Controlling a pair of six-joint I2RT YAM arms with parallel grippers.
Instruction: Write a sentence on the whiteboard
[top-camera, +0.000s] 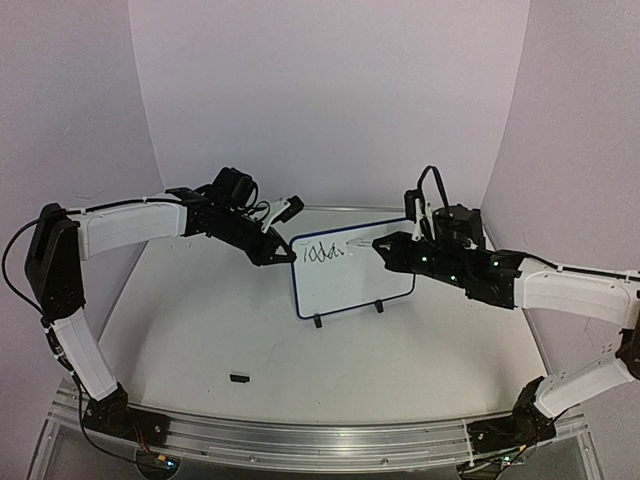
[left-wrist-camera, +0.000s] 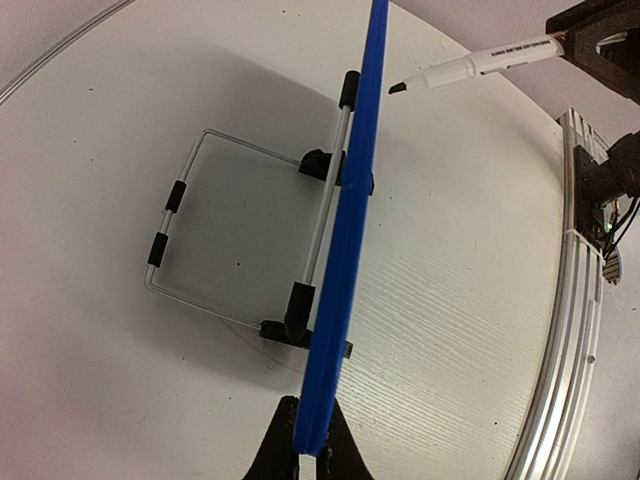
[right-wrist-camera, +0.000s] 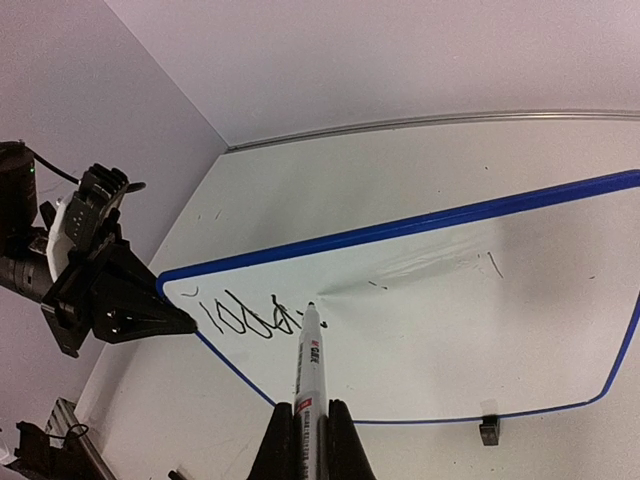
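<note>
Near edge: the ribbed aluminium rail (top-camera: 320, 440) carries both arm bases. Just beyond it, left of centre on the white table (top-camera: 200, 330), lies a small black cap-like piece (top-camera: 239, 378), alone.

Mid-table, right of centre, you have the small rectangular whiteboard with a thin dark-blue rim (top-camera: 350, 275). It stands near upright on two small black feet (top-camera: 318, 321). The left wrist view shows a thin bent-wire stand (left-wrist-camera: 240, 230) propping it from behind.

Your left gripper (top-camera: 285, 250) comes in from the left, its fingers pressed together on the board's left rim; the left wrist view sees the blue edge pinched between the tips (left-wrist-camera: 310, 458).

Your right gripper (top-camera: 382, 245) reaches in from the right, clamped around a white-barrelled marker pen with a black tip (right-wrist-camera: 307, 360).

The thin black handwritten script (right-wrist-camera: 245, 318) sits in the board's upper left corner, one looped word, roughly "Toda". The pen tip hovers a little off the board face just right of the last stroke.

Far side: plain pale walls (top-camera: 330, 90).
</note>
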